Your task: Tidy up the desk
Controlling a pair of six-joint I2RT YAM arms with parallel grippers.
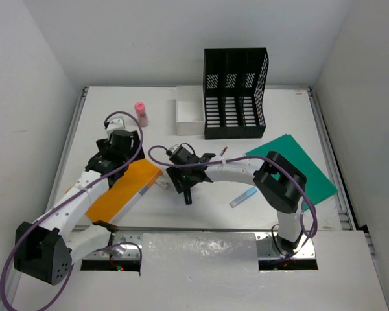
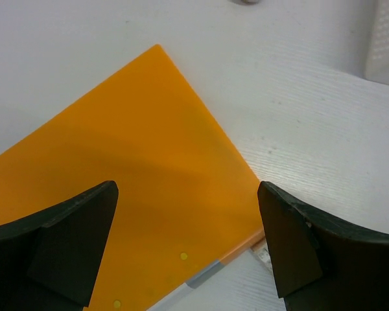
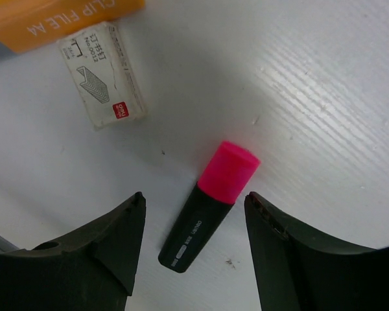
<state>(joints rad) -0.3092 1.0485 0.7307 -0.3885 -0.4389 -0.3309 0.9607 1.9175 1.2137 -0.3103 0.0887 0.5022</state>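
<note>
From top, see desk (image 1: 157, 133) spanning the white-walled enclosure, orange clip file (image 1: 124, 190) front-left, black file rack (image 1: 235, 94) at back. From left wrist, see left gripper (image 2: 188, 188) jaws wide apart above the file's corner, holding nothing. From right wrist, see right gripper (image 3: 194, 194) jaws apart either side of pink highlighter (image 3: 209, 206) lying on the desk, unclamped, staple box (image 3: 102, 73) beyond.
</note>
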